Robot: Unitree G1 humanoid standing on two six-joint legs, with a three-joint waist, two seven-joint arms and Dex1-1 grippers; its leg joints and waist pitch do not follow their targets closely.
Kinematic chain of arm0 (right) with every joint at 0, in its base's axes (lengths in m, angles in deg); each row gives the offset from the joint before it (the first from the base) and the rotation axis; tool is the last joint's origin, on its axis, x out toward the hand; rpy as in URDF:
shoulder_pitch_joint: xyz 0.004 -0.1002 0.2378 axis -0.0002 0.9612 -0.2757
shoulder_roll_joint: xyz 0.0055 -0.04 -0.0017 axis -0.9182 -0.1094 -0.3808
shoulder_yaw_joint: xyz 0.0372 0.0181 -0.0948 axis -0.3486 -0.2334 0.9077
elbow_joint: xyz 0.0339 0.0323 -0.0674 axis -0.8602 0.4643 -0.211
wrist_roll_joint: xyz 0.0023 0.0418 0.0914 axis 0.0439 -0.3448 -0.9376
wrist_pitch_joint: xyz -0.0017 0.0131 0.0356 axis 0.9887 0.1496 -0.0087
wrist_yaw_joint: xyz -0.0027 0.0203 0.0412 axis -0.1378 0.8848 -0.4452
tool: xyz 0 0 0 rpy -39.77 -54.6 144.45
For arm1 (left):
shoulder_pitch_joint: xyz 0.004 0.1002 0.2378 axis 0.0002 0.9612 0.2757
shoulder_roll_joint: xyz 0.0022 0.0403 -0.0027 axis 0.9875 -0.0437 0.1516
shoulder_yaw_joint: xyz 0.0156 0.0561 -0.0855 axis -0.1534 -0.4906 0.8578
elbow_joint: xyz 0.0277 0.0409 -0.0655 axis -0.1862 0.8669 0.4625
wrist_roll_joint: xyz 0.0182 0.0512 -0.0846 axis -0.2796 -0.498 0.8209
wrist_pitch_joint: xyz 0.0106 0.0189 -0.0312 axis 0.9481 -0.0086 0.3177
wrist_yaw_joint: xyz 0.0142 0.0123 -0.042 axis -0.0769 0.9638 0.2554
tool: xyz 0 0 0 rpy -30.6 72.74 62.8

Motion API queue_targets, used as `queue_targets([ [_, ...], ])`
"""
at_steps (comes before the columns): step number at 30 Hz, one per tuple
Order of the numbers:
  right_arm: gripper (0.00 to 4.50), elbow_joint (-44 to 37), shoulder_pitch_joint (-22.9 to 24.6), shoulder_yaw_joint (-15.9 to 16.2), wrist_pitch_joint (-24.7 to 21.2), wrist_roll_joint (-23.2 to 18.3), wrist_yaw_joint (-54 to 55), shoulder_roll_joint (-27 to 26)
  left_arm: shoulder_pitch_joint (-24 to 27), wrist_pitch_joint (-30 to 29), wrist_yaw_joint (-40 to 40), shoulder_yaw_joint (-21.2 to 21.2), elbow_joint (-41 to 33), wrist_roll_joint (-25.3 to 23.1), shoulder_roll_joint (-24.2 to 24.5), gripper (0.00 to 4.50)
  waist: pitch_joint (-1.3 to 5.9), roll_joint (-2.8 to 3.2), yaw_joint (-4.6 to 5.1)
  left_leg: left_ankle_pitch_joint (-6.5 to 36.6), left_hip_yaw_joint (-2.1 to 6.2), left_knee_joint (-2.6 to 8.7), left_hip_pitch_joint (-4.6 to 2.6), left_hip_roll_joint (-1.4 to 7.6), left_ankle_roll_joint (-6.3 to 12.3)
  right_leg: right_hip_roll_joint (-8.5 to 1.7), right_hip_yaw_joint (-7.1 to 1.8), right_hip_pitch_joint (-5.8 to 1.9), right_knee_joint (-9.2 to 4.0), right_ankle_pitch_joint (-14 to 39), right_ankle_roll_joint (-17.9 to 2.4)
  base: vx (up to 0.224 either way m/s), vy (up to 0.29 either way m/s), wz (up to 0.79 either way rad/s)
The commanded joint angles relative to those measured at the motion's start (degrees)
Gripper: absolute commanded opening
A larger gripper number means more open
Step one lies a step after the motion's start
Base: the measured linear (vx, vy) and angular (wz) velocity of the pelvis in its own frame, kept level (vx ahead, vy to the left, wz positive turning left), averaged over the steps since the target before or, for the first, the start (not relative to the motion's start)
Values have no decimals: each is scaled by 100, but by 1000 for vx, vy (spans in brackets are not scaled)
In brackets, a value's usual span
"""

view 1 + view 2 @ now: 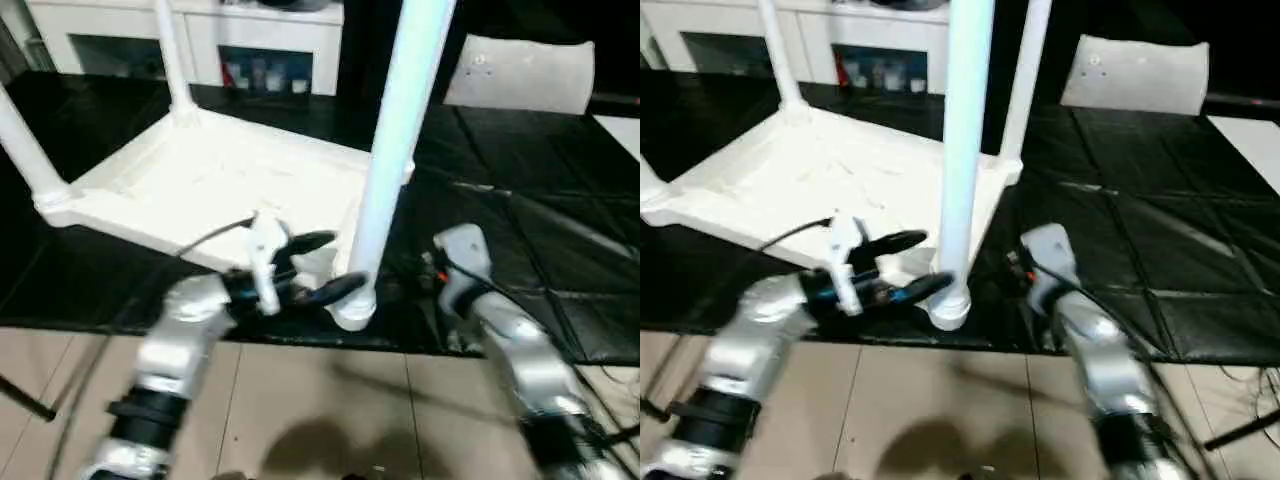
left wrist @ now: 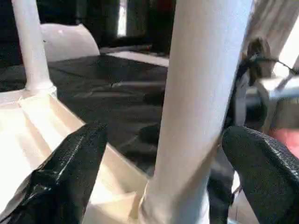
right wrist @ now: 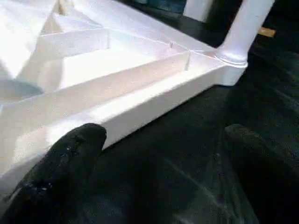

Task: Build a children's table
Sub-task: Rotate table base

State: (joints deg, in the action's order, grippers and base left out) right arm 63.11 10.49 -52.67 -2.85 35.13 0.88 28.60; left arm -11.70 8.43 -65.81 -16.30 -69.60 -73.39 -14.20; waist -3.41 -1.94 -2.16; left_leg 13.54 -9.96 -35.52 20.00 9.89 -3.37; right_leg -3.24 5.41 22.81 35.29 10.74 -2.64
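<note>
Black mat [image 1: 520, 240] bears upturned tabletop [image 1: 220, 180], legs [image 1: 400, 150] seated in corner sockets [image 1: 352, 310]

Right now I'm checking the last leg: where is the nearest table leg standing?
In the left eye view the nearest leg stands upright in the near right corner socket of the upturned tabletop, between the fingers of the open left pincer, on the black mat.

The near leg [image 1: 395, 150] is cut off by the top edge of the head view, so its upper end is not visible. The leg at the left [image 1: 25, 150] runs out at the left edge. The items inside the cabinet [image 1: 262, 72] at the upper middle are too blurred to identify. The mark on the white sheet [image 1: 520, 72] at the upper right is too small to read.
</note>
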Motion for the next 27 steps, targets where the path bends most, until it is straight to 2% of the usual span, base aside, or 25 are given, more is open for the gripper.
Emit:
queue_targets([
  [1, 450, -416, 201, -4, -218, -96, -304, 244, -81, 178, -157, -84, 284, -379, 304, 440, 324, 44, -30, 673, 141, 494, -11, 375, 322, -550, -439, -332, -501, 1435, -724, 0, 0, 0],
  [2, 450, -515, 269, 4, -261, -104, -367, 309, -112, 261, -149, -121, 360, -488, 387, 440, 324, 45, -20, 658, 143, 496, -6, 380, 321, -558, -442, -326, -485, 1415, -711, 0, 0, 0],
  [3, 450, -898, 517, 32, -432, -147, -570, 542, -213, 538, -95, -253, 596, -867, 672, 440, 331, 50, -28, 612, 153, 493, 7, 359, 327, -553, -424, -339, -501, 1426, -707, 0, 0, 0],
  [4, 450, -898, 517, 32, -432, -147, -570, 542, -213, 538, -95, -253, 596, -867, 672, 440, 325, 33, -30, 594, 150, 498, 17, 366, 352, -540, -436, -348, -516, 1411, -633, 0, 0, 0],
  [5, 450, -1301, 780, 58, -583, -191, -801, 826, -376, 686, 81, -369, 834, -1222, 885, 440, 325, 51, -44, 535, 159, 494, 13, 378, 382, -546, -431, -335, -502, 1270, -653, 0, 0, 0],
  [6, 450, -1464, 893, 48, -650, -208, -913, 941, -499, 827, 208, -514, 1014, -1531, 1034, 440, 354, 66, -61, 526, 159, 480, -26, 399, 372, -568, -438, -327, -470, 1179, -682, 0, 0, 0],
  [9, 450, -1777, 1091, 14, -788, -232, -1091, 1135, -787, 1086, 497, -926, 1386, -2250, 1333, 440, 344, 55, -65, 504, 169, 491, -7, 399, 392, -576, -431, -328, -461, 1043, -764, 0, 0, 0],
  [10, 450, -1805, 1106, 10, -807, -241, -1095, 1153, -831, 1116, 561, -957, 1441, -2321, 1341, 440, 342, 66, -66, 528, 171, 490, -5, 398, 382, -579, -432, -332, -462, 1076, -767, 0, 0, 0],
  [14, 450, -1926, 1152, 29, -932, -245, -1067, 1211, -1239, 1321, 1055, -1174, 1942, -2820, 1194, 440, 344, 33, -82, 514, 157, 470, 2, 392, 339, -611, -429, -330, -479, 1232, -848, 0, 0, 0],
  [16, 450, -1978, 1150, 53, -997, -245, -1058, 1210, -1365, 1333, 1219, -1236, 2097, -2939, 1092, 440, 348, 6, -100, 516, 157, 462, 6, 393, 335, -617, -430, -329, -492, 1342, -809, 0, 0, 0],
  [18, 450, -2035, 1150, 62, -1062, -243, -1066, 1210, -1474, 1365, 1357, -1283, 2258, -3024, 1012, 440, 351, 5, -125, 471, 152, 453, 3, 389, 352, -617, -431, -322, -491, 1322, -814, 0, 0, 0],
  [19, 450, -2065, 1129, 80, -1109, -228, -1075, 1207, -1640, 1390, 1573, -1379, 2509, -3177, 908, 440, 340, -15, -140, 506, 141, 452, -4, 375, 373, -603, -427, -307, -512, 1428, -767, 0, 0, 0],
  [20, 450, -2061, 1109, 90, -1119, -217, -1074, 1201, -1748, 1352, 1758, -1403, 2678, -3236, 815, 440, 339, -6, -165, 561, 140, 450, -22, 370, 369, -603, -421, -299, -531, 1591, -699, 0, 0, 0],
  [21, 450, -2059, 1091, 95, -1132, -213, -1071, 1198, -1835, 1317, 1913, -1393, 2815, -3259, 732, 440, 343, -9, -173, 586, 146, 454, -29, 384, 357, -612, -421, -297, -531, 1621, -687, 0, 0, 0],
  [24, 450, -2067, 1050, 85, -1191, -198, -1036, 1178, -2131, 1341, 2527, -1215, 3310, -3248, 403, 440, 351, -44, -174, 574, 159, 451, 20, 361, 371, -614, -401, -329, -543, 1667, -604, 0, 0, 0],
  [25, 450, -2058, 1037, 84, -1198, -188, -1018, 1167, -2213, 1352, 2717, -1141, 3445, -3214, 296, 440, 353, -44, -188, 609, 157, 445, 3, 354, 388, -615, -395, -314, -559, 1736, -572, 0, 0, 0],
  [26, 450, -2047, 1031, 90, -1197, -169, -990, 1151, -2281, 1356, 2906, -1052, 3560, -3150, 178, 440, 353, -55, -180, 569, 155, 437, 32, 332, 416, -601, -387, -326, -562, 1740, -544, 0, 0, 0],
  [27, 450, -2057, 1034, 107, -1224, -138, -935, 1108, -2404, 1415, 3261, -848, 3815, -2996, -55, 440, 358, -54, -189, 566, 158, 435, 25, 338, 428, -610, -382, -326, -566, 1746, -538, 0, 0, 0],
])
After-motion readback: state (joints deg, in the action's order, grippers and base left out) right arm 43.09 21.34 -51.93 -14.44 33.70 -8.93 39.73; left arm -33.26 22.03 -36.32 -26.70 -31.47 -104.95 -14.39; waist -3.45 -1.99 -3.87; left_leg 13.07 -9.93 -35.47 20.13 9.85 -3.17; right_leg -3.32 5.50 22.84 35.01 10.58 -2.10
